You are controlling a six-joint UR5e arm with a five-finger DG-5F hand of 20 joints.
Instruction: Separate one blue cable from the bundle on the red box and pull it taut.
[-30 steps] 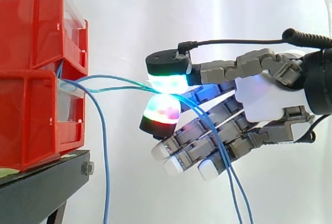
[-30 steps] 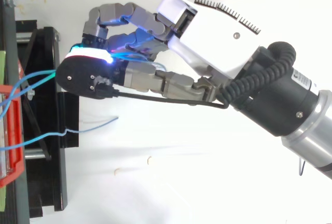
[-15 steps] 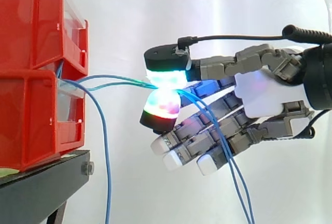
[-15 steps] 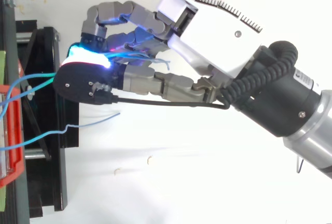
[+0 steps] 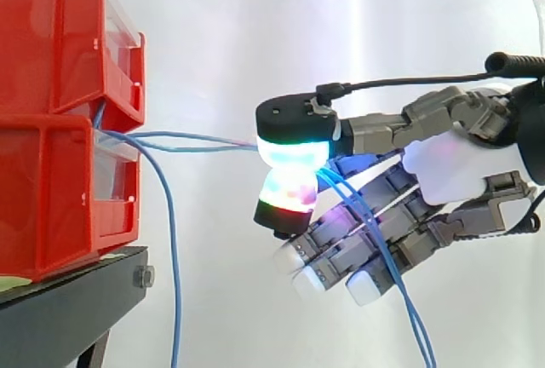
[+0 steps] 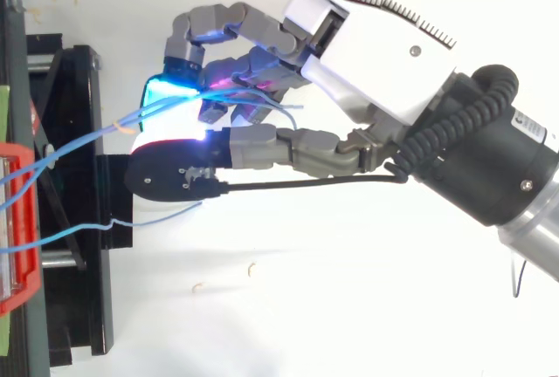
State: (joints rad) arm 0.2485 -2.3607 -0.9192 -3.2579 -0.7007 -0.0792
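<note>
White curtain (image 5: 255, 27) hangs behind the whole work area, and from above the ground beneath is a plain white surface (image 6: 306, 307) with a few small pale specks (image 6: 251, 267) on it. Two stacked red plastic bins (image 5: 60, 121) stand at the left on a black metal stand (image 5: 68, 300), whose dark frame reaches out from under them in the top view.

From the front of the bins, at the seam between the upper and the lower one, thin blue cables (image 5: 204, 140) run nearly level and close together across the open gap to the robot hand (image 5: 451, 163). The hand pinches them between two glowing fingertip pads (image 5: 294, 151), one above the other and pressed together. The other fingers lie stretched out below, slanting down to the left, with nothing in them. Past the pinch, the loose ends (image 5: 400, 291) drop across those fingers to the bottom edge.

A separate blue strand (image 5: 170, 249) leaves the same seam and hangs straight down in front of the lower bin and the stand, apart from the hand. Nothing stands between the bins and the hand except the cables themselves.
</note>
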